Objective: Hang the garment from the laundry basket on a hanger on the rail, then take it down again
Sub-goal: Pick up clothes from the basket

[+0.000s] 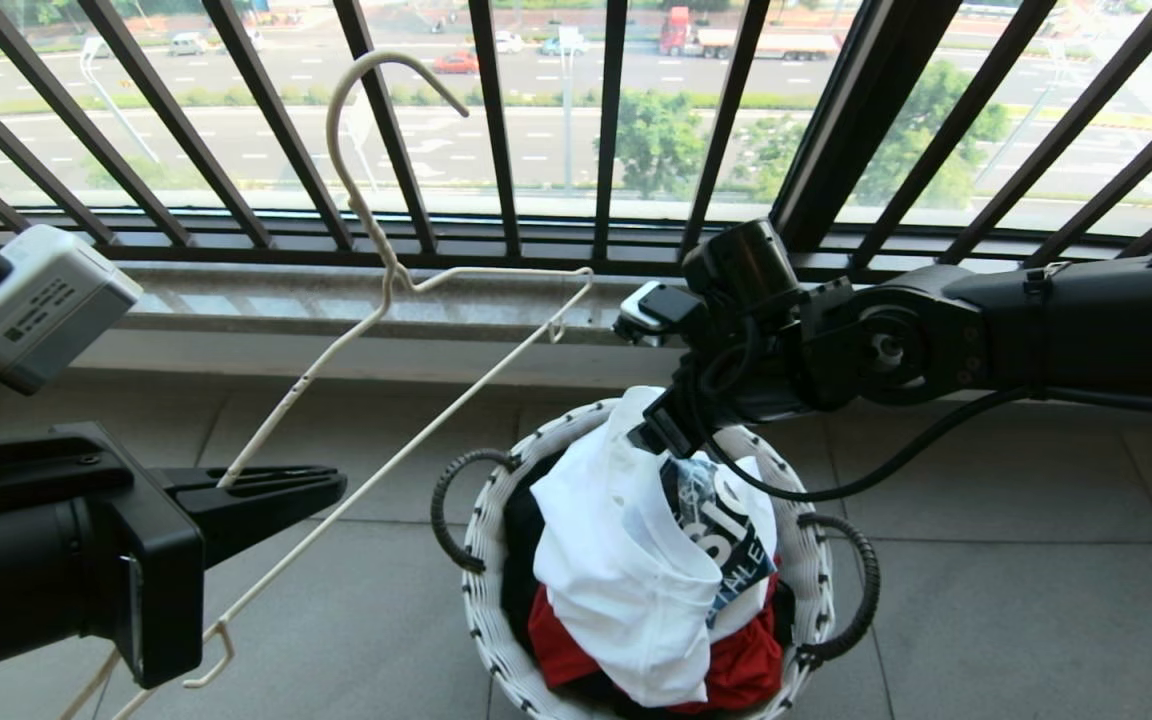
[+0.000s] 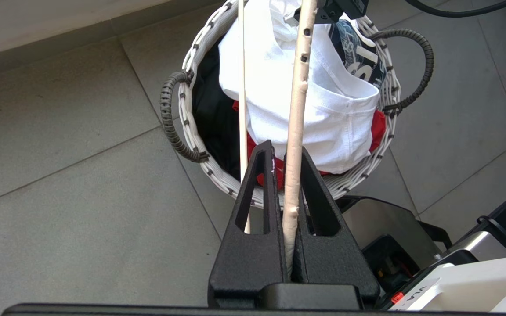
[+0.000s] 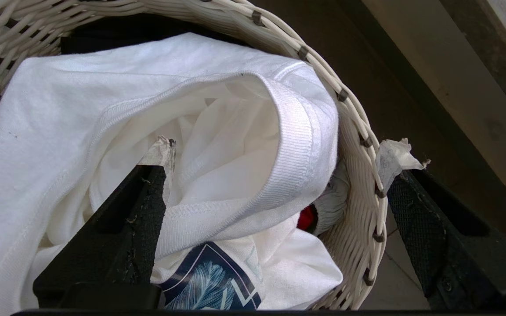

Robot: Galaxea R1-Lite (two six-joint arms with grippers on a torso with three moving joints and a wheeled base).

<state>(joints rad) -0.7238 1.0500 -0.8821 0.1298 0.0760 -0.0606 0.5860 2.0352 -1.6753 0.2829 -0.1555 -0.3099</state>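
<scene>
Garment: the white T-shirt with a dark navy lettered print [image 1: 636,560] lay crumpled on top in the basket; its ribbed neck opening [image 3: 297,149] faced the far rim, near the railing.
Basket: the small round white woven basket with black loop handles [image 1: 481,560] stood on the grey floor tiles [image 1: 1016,560]; a red cloth [image 1: 561,650] and a black shirt [image 1: 521,560] were under the T-shirt.
Right gripper [image 3: 275,175]: spread wide, one finger [image 3: 139,210] inside the neck opening and the other outside the basket rim, gripping nothing.
Hanger: the thin cream wire hanger [image 1: 391,300] was tilted, its long axis going from near left to far right, its hook up before the black balcony railing [image 1: 496,130].
Left gripper [image 2: 286,175]: closed on one arm of the hanger.
</scene>
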